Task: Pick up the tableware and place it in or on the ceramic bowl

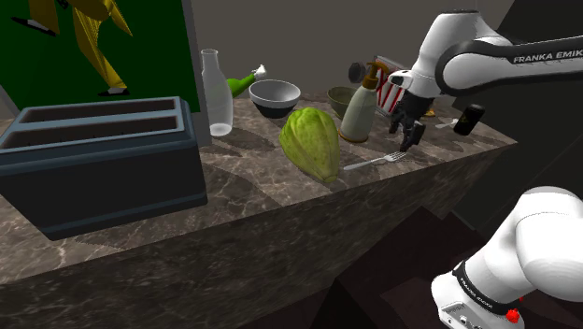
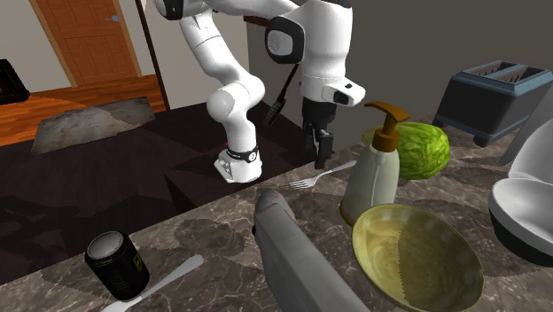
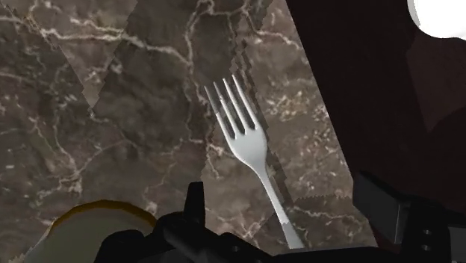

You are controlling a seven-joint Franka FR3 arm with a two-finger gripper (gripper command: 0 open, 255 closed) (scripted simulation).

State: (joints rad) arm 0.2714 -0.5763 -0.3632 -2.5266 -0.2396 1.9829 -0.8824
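The light is dim and even throughout. Soft shadows lie on the dark marble counter (image 1: pixel 238 179) beside the glass bottle (image 1: pixel 217 93) and the gourd (image 1: pixel 313 140). The white arm (image 2: pixel 323 44) shows bright against the gloom. In the wrist view the fork (image 3: pixel 250 149) gleams pale, and a shadow's edge beside it is stair-stepped.

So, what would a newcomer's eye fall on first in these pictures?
Probably the white arm's black gripper, hanging open just above a silver fork near the edge of the marbled counter. Next, the large green gourd beside the fork, and the dark blue toaster at the shoulder view's left.
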